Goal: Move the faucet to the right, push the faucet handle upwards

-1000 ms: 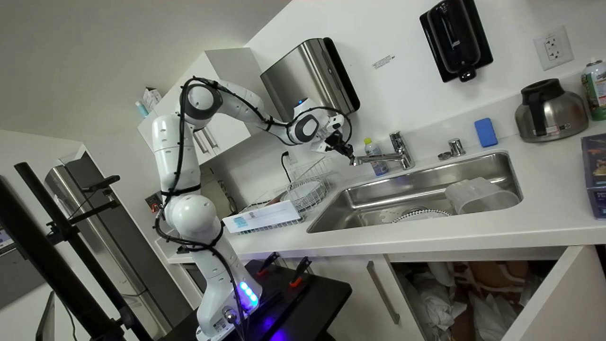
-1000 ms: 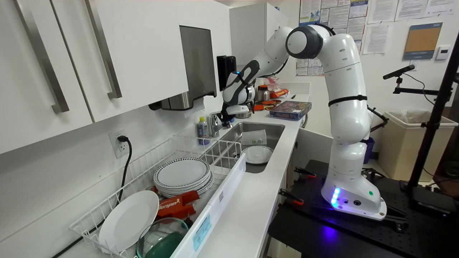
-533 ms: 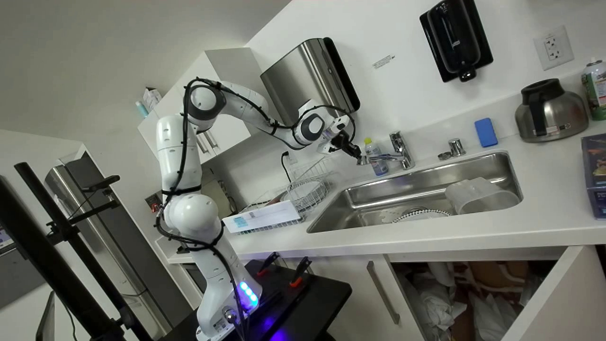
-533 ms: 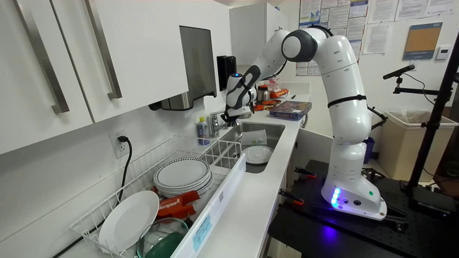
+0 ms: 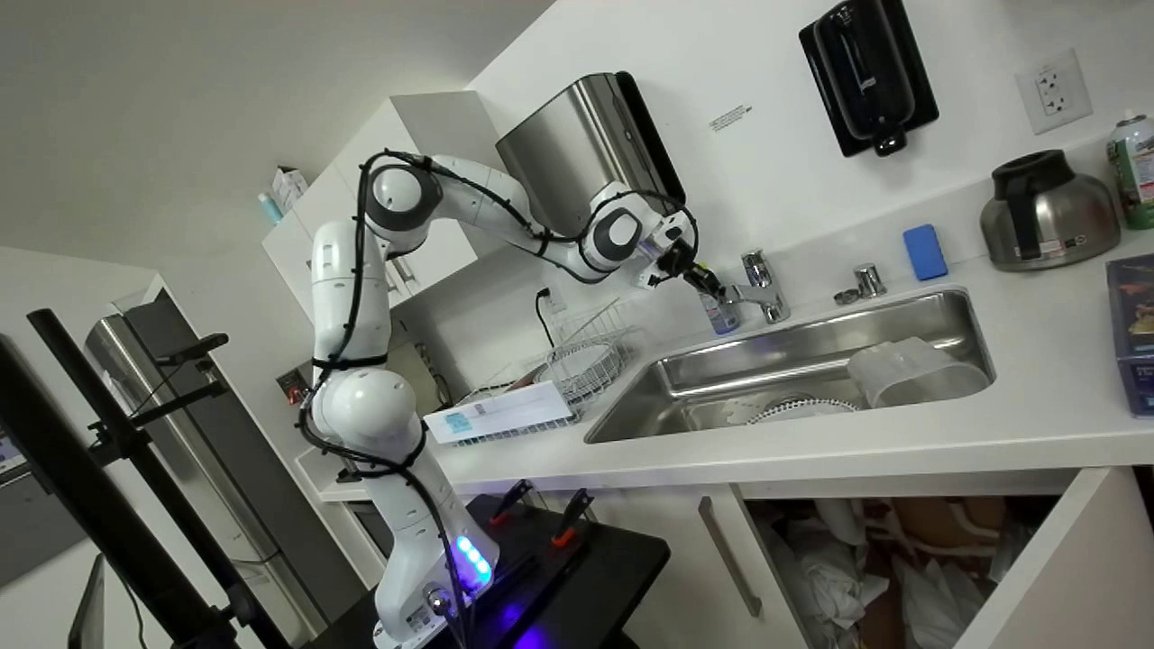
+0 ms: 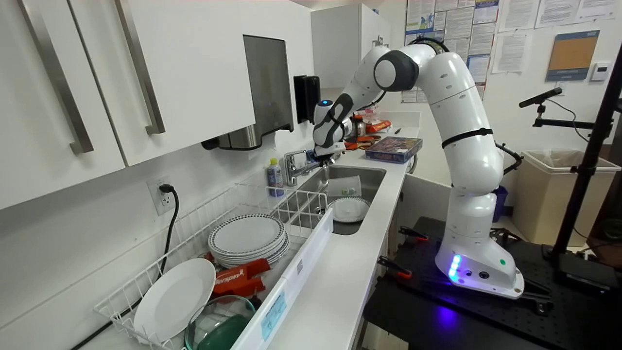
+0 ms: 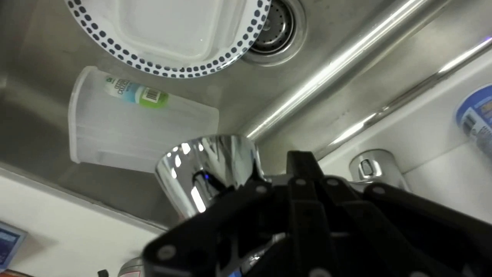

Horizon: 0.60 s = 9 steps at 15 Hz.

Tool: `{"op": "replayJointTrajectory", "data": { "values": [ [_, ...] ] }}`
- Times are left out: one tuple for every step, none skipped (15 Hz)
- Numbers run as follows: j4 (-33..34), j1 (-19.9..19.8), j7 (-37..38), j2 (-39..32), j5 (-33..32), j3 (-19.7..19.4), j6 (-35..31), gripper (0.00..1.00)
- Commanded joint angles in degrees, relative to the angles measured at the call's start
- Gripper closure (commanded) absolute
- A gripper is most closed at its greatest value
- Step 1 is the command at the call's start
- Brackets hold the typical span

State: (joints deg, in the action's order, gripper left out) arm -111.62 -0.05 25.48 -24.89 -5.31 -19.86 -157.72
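The chrome faucet [image 5: 773, 304] stands upright behind the sink's back rim in both exterior views [image 6: 291, 174]. Its lever handle [image 5: 756, 263] tops the body and tilts upward. My black gripper [image 5: 719, 291] is beside the spout near its outer end and seems to touch it; the contact is partly hidden. The gripper [image 6: 326, 160] also shows over the sink. In the wrist view the shut fingers [image 7: 303, 163] lie across the spout, hiding its middle. The spout's chrome end [image 7: 209, 169] is left of them, the faucet body [image 7: 376, 167] right. The handle is not visible there.
The steel sink [image 5: 978, 315] holds a clear plastic container [image 7: 134, 123] and a patterned plate [image 7: 173, 71]. A spray bottle [image 6: 275, 177] stands beside the faucet. A wire dish rack [image 6: 146, 282] is nearby. A chrome stub [image 5: 870, 280] and blue sponge [image 5: 925, 252] sit farther along.
My gripper has moved rightward in an exterior view, and the spout has swung along with it in the same direction. The faucet body and the handle look the same.
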Motion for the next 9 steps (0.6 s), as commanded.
{"op": "replayJointTrajectory", "data": {
  "values": [
    [5.21,-0.17,3.32,-3.63,-1.27,-2.92,3.01,1.00],
    [6.34,-0.55,3.69,-4.66,-1.02,-3.52,3.05,1.00],
    [7.38,-0.88,3.83,-5.52,-0.80,-4.05,3.08,1.00],
    [8.50,-1.20,4.33,-6.47,-0.59,-4.63,2.95,1.00],
    [9.79,-1.59,4.60,-7.50,-0.36,-5.11,2.94,1.00],
    [10.86,-1.93,5.00,-8.25,-0.16,-5.53,2.96,1.00],
    [12.21,-2.50,5.52,-9.18,0.34,-5.69,2.91,1.00],
    [13.53,-2.93,5.88,-9.99,0.85,-5.74,3.13,1.00],
    [14.97,-3.39,6.57,-10.92,1.44,-5.74,3.19,1.00]
  ]
}}
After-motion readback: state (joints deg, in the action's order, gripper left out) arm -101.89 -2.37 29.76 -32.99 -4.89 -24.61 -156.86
